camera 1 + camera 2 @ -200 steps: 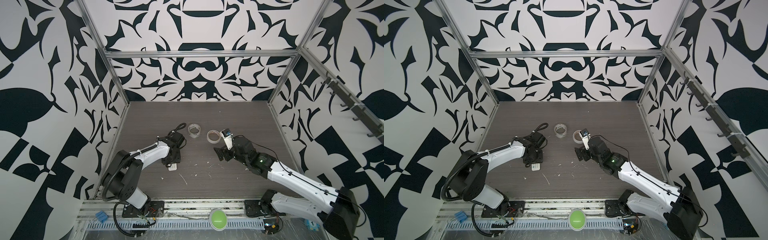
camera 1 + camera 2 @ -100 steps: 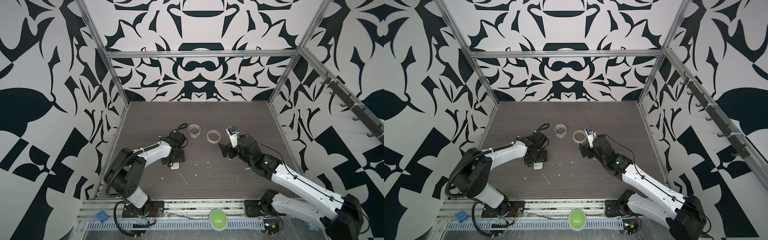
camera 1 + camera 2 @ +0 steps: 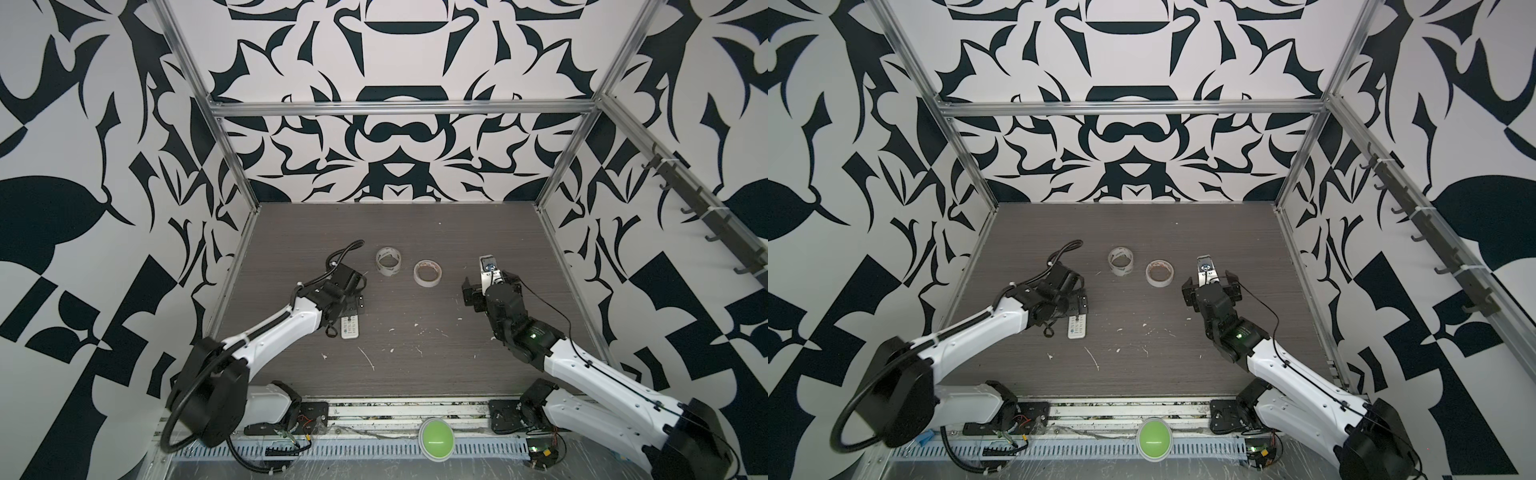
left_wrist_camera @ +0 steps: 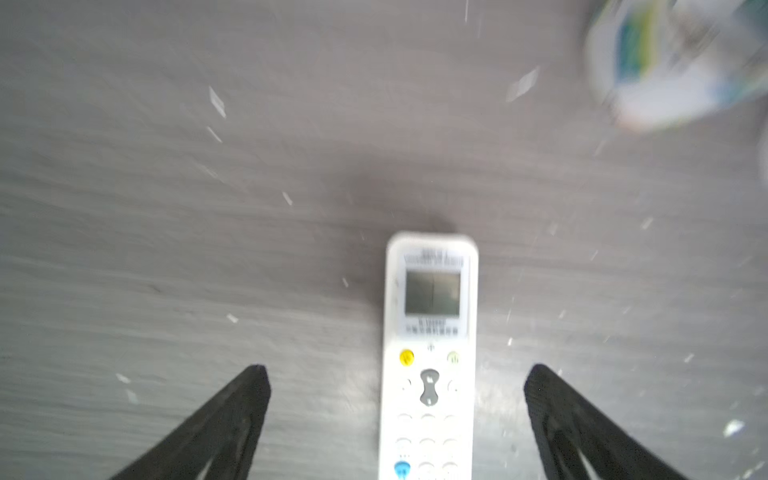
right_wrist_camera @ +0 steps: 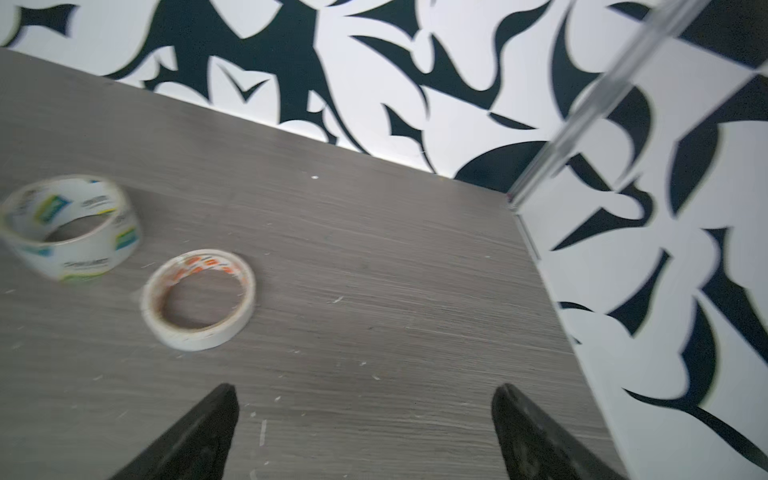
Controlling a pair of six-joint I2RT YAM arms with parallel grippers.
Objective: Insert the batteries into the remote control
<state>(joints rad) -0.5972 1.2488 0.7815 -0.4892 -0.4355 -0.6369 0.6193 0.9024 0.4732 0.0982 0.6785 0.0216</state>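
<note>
Toward the 8 o'clock side of the table (image 3: pixel 415 232), in both top views, the white remote control (image 3: pixel 350 327) is laid flat with its display and buttons facing up. In the left wrist view it is framed between the fingers (image 4: pixel 249 395) of the left gripper (image 4: pixel 397 374), which are spread wide and kept clear of it on both sides. Toward 3 o'clock the right gripper (image 5: pixel 365 395) is held over bare table with its fingers (image 5: pixel 216 415) likewise spread wide, while a clear tape roll (image 3: pixel 389 261) and a masking tape roll (image 3: pixel 427 273) are set just beside each other, between 12 and 1 o'clock of the table's middle.
</note>
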